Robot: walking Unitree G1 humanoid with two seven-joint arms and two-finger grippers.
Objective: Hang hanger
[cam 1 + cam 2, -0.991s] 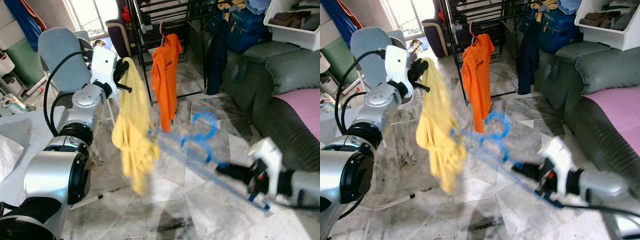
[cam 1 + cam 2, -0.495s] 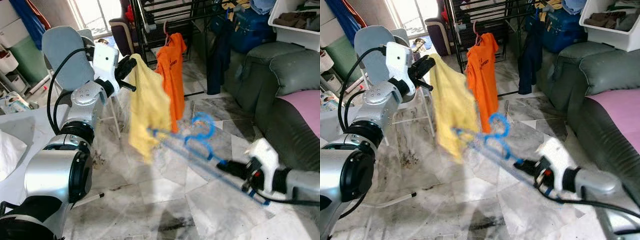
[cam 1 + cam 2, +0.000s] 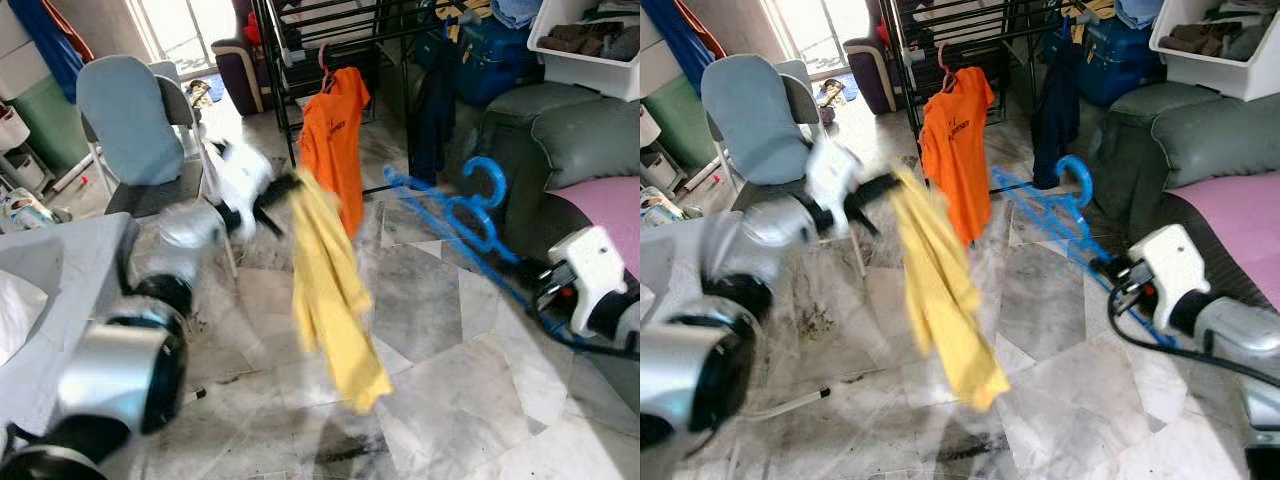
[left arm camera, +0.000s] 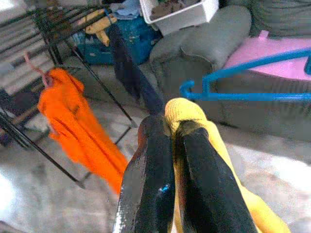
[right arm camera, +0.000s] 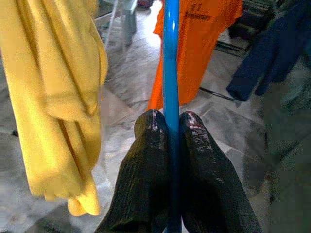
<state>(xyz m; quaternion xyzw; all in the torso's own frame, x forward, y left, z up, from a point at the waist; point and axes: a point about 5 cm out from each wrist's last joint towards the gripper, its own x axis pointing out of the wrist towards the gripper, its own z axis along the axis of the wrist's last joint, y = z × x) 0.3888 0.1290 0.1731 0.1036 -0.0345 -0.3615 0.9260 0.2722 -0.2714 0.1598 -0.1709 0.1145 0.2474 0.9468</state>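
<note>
Hanger (image 3: 455,215), rigid light blue plastic, was clamped by its bar in right gripper (image 5: 167,127) beside the sofa (image 3: 560,140); left gripper (image 4: 171,132) pinched limp yellow shirt (image 3: 330,290), probably slip-prone.

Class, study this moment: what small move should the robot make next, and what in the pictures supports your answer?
Probably bring the two arms together. The left gripper pinches the yellow shirt, which dangles apart from the blue hanger clamped in the right gripper, so the hanger's end likely needs steering toward the shirt's neck.
</note>
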